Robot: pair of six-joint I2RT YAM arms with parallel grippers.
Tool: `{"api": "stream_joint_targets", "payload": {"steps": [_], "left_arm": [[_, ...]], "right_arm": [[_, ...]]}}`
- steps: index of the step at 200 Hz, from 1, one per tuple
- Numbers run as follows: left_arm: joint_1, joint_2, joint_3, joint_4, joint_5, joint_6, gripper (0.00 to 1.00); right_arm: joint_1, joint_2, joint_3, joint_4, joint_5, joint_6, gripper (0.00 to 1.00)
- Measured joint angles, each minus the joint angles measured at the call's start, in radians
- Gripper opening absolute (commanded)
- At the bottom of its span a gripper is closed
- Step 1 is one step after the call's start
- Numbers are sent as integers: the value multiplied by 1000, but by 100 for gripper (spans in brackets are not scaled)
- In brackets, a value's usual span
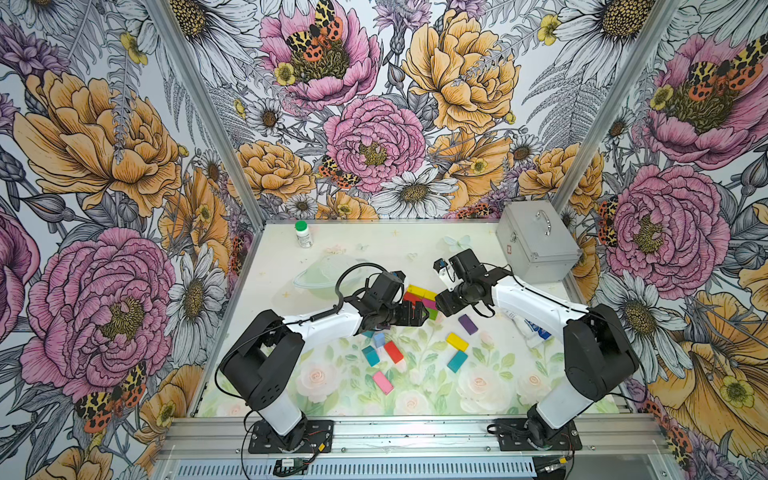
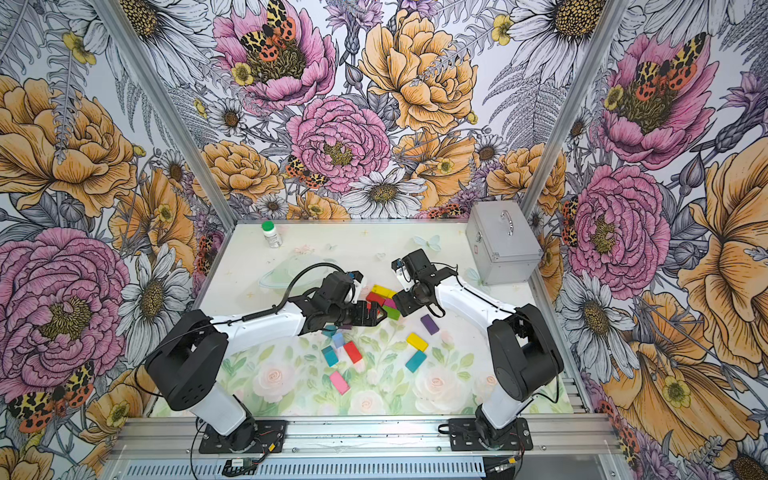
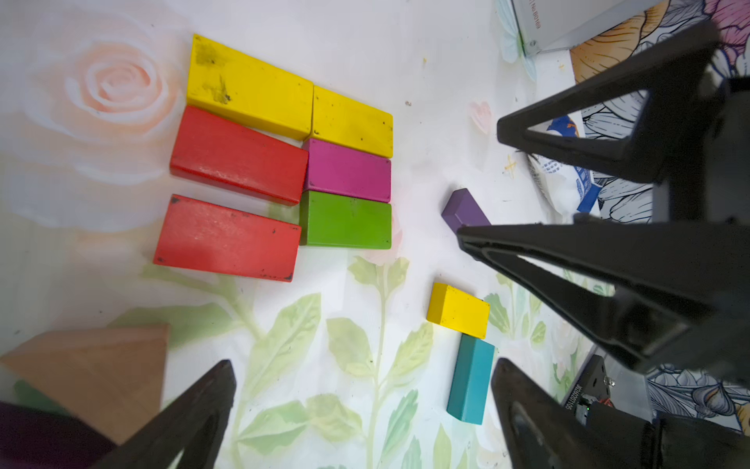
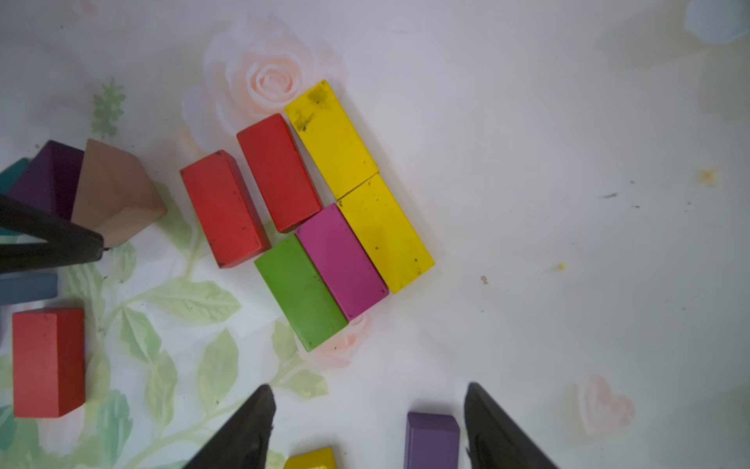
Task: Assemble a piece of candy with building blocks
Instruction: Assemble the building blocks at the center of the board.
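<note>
Nearer than the brick panel [image 4: 316,219], loose bricks [image 1: 392,351] are scattered. The left gripper [image 3: 363,365] and right gripper [image 4: 368,385], both spread and empty, are held beside it. Its unfastened rows could be scattered by a low finger sweep.

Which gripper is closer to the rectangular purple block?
Right. The right gripper hangs just beside the purple block; the left gripper is farther off, on the right gripper's other side.

Bare mat [image 4: 568,122] beyond the block cluster [image 4: 341,260]; tan triangle [image 4: 117,195] close beside
</note>
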Motion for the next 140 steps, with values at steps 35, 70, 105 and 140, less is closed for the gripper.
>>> {"api": "stream_joint_targets", "payload": {"steps": [35,70,105,140], "left_arm": [[-8,60,32,1,-13,-18,99],[-8,119,61,0,-26,-21,99],[-8,176,113,2,-26,-21,99],[-8,227,151,14,-26,-21,99]], "right_arm": [[-1,-10,-53,42,6,40,88],[-13,-48,-58,68,18,50,88],[-39,-71,-61,92,21,50,88],[-53,-71,-64,100,24,50,88]]}}
